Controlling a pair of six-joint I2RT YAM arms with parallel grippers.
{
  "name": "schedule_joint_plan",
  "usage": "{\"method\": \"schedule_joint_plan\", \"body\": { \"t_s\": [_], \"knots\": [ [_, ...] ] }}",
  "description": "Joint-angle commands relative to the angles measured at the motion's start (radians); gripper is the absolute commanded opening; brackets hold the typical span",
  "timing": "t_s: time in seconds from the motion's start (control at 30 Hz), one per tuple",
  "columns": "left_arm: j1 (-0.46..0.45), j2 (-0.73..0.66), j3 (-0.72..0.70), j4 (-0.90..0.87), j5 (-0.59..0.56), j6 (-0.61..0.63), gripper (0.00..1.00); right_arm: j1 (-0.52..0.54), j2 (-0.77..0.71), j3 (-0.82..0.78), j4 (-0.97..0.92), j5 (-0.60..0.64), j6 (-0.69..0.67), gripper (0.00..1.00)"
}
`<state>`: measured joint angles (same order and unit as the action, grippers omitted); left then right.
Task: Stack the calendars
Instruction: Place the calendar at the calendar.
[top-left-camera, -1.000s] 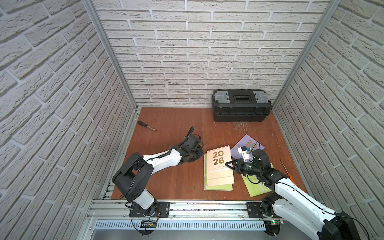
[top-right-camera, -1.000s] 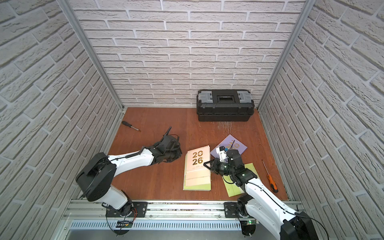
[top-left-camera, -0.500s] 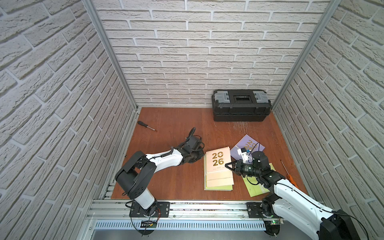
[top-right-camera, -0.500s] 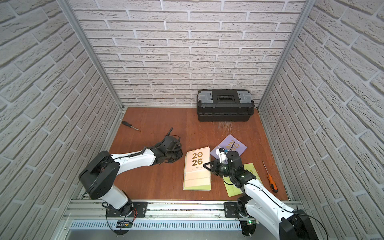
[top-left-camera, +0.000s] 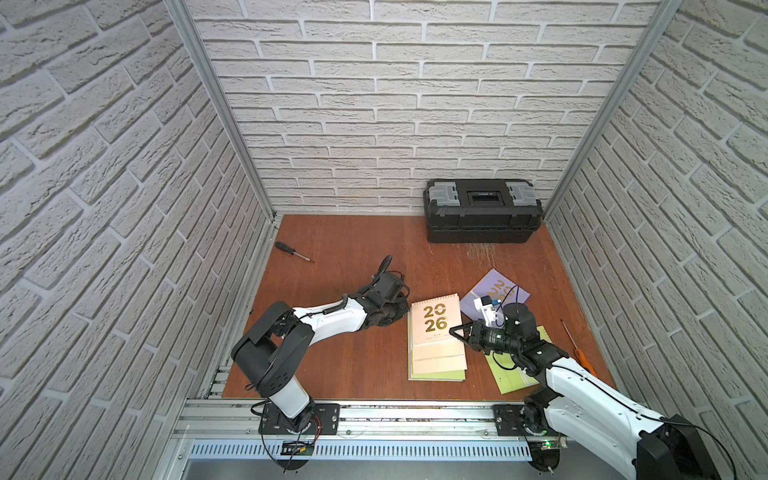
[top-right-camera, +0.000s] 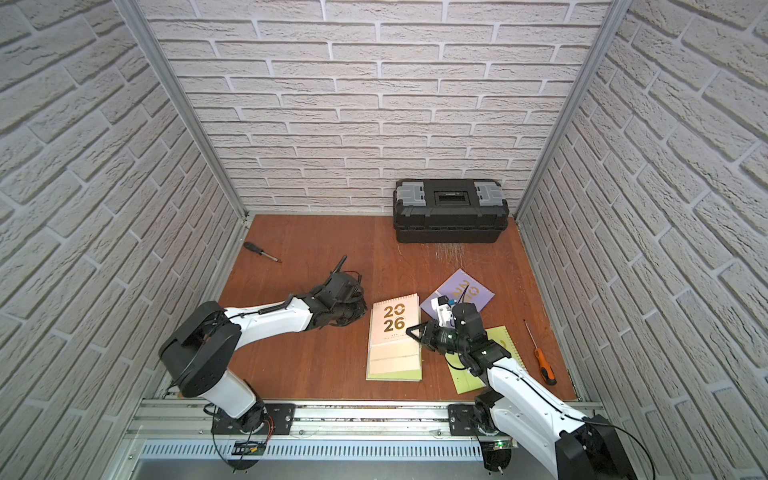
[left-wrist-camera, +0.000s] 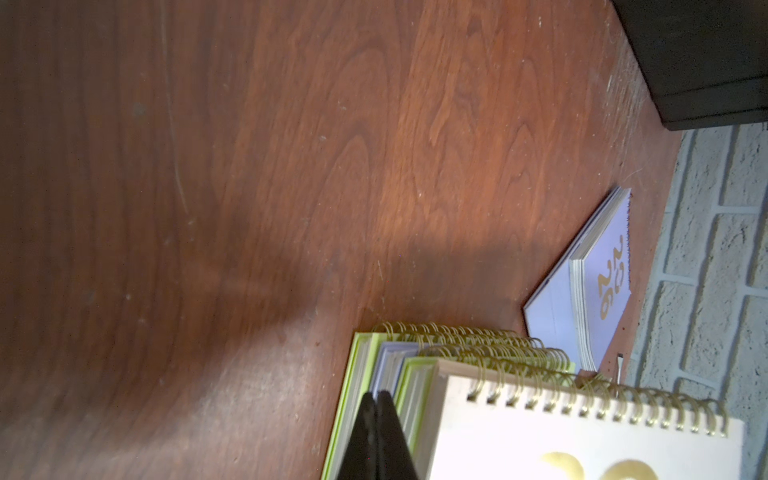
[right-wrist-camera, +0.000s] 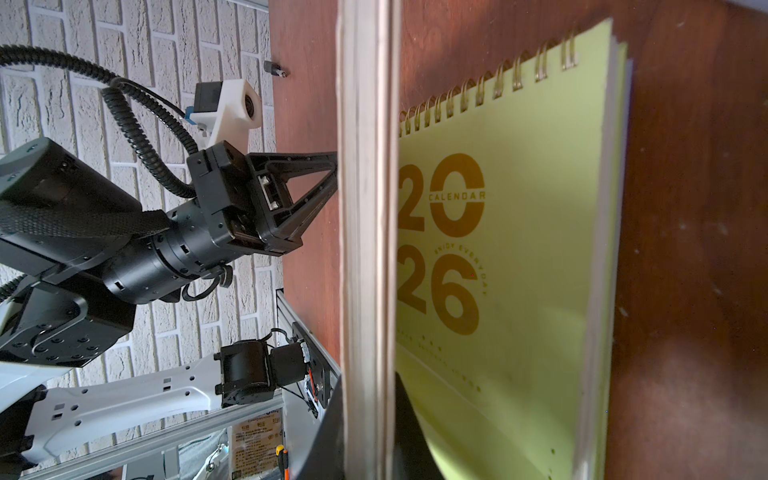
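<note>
Calendar pile (top-left-camera: 436, 376) mid-table (top-left-camera: 353, 249), pink calendar (top-left-camera: 435, 328) on top, green and lavender edges beneath. Right pincer (top-left-camera: 456, 332) pinching pink calendar's right edge; right wrist view shows green cover (right-wrist-camera: 519, 249) under it. Left pincer (top-left-camera: 404, 312) pressed together, tips against pile's left edge near spirals. Loose lavender calendar (top-left-camera: 496, 286) just beside pile's far right corner. Loose green calendar (top-left-camera: 509, 376) lies partly under right arm, near pile
</note>
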<state>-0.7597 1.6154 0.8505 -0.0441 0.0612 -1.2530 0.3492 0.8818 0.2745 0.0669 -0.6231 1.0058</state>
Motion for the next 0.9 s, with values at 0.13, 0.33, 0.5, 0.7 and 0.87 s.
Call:
{"method": "schedule_joint_plan", "body": {
  "t_s": [0.13,0.33,0.5,0.7,0.87],
  "knots": [
    [-0.004,0.017,-0.01,0.031,0.003,-0.01,0.0,-0.004,-0.001,-0.012,-0.049,0.03,-0.04,0.07],
    [-0.005,0.021,-0.009,0.029,0.005,-0.01,0.0,-0.004,0.003,-0.009,-0.073,0.045,-0.057,0.15],
    [-0.005,0.023,-0.01,0.027,0.005,-0.01,0.0,-0.004,0.008,-0.005,-0.093,0.059,-0.071,0.25],
    [-0.005,0.027,-0.009,0.029,0.006,-0.009,0.0,-0.004,0.013,0.016,-0.138,0.079,-0.099,0.31],
    [-0.001,0.02,-0.02,0.029,0.005,-0.011,0.0,-0.004,0.02,0.03,-0.168,0.095,-0.122,0.36]
  ]
}}
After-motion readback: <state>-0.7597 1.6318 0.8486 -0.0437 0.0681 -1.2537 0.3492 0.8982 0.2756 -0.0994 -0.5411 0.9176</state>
